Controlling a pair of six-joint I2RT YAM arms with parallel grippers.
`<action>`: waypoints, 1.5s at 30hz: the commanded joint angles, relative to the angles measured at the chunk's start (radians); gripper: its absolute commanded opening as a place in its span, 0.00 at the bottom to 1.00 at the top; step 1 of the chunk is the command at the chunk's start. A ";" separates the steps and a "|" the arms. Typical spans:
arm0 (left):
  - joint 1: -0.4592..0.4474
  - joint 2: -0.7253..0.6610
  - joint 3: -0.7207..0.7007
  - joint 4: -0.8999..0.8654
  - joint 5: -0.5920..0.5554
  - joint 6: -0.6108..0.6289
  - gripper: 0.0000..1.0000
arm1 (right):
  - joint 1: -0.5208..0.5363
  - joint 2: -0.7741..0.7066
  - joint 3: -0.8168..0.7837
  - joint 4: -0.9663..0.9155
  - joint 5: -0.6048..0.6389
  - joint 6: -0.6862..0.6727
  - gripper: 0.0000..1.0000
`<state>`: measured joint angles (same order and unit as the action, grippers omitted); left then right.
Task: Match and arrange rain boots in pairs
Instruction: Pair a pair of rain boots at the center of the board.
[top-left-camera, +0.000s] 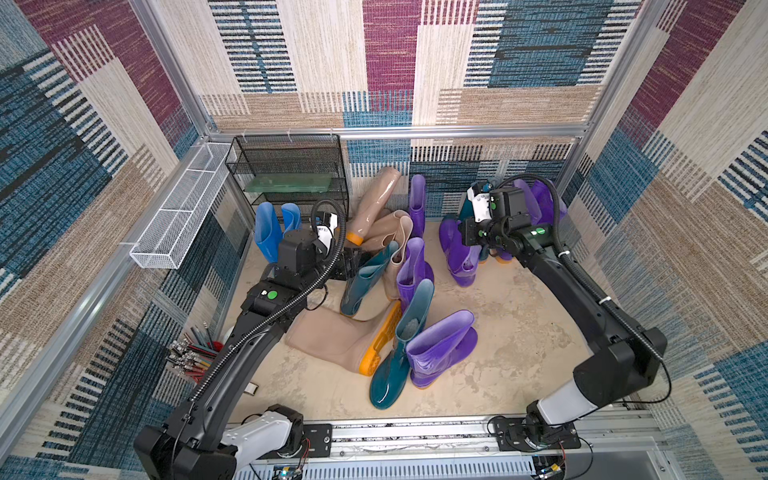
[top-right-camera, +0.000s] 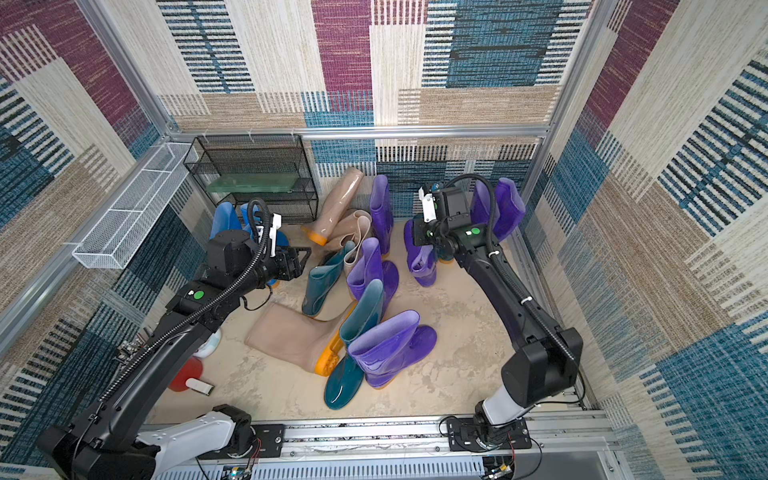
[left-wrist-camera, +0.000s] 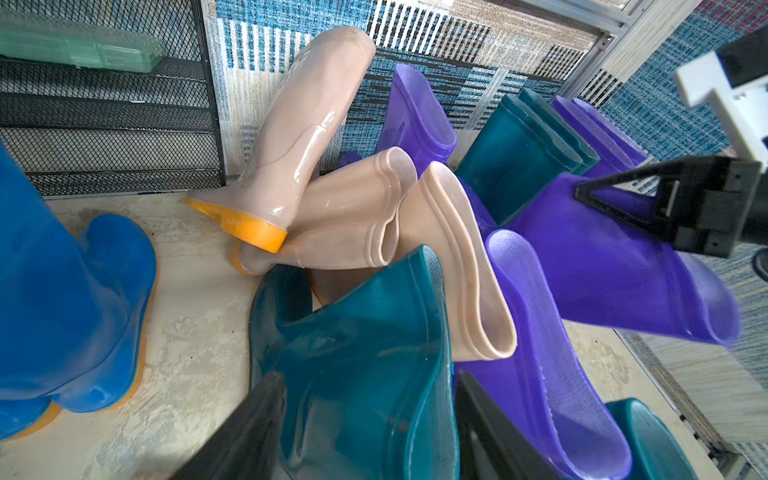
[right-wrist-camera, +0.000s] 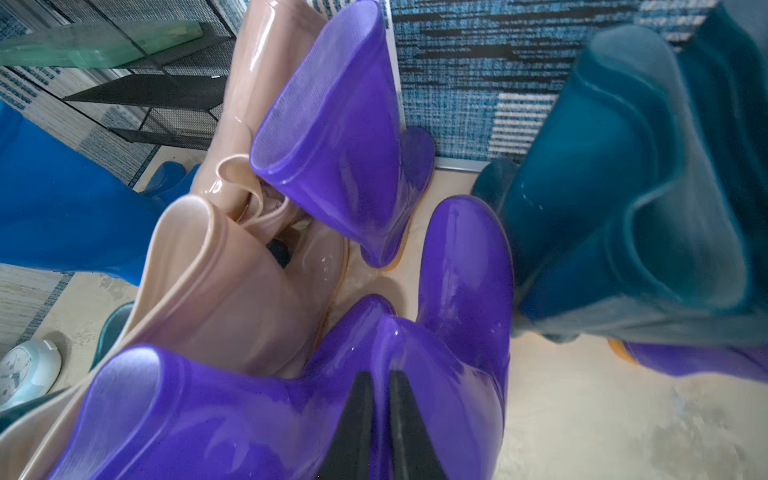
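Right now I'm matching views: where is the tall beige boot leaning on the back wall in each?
In both top views: tall beige boot beside the black mesh rack.
Left wrist: boot between rack and purple boot.
Right wrist: boot behind that purple boot.
Shared landmark: the rack.

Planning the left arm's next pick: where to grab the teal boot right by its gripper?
Pinch the cuff wall of the teal boot on the side facing the left gripper, coming from above with one finger inside. The shaft leans with its mouth open upward; a tan boot and a purple boot crowd its far side.
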<state>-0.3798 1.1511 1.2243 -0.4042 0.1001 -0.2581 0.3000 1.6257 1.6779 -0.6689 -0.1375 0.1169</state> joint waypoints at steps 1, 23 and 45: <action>0.001 0.014 0.029 -0.016 -0.022 0.003 0.67 | -0.026 0.086 0.128 0.005 -0.090 -0.046 0.00; 0.001 0.083 0.157 -0.141 -0.086 -0.028 0.67 | -0.084 0.638 0.726 0.063 -0.172 -0.013 0.00; 0.001 0.123 0.206 -0.145 -0.048 -0.063 0.66 | -0.154 0.501 0.475 0.078 -0.055 0.065 0.00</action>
<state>-0.3798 1.2739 1.4193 -0.5514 0.0334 -0.2981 0.1436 2.1258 2.1330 -0.6720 -0.1902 0.1783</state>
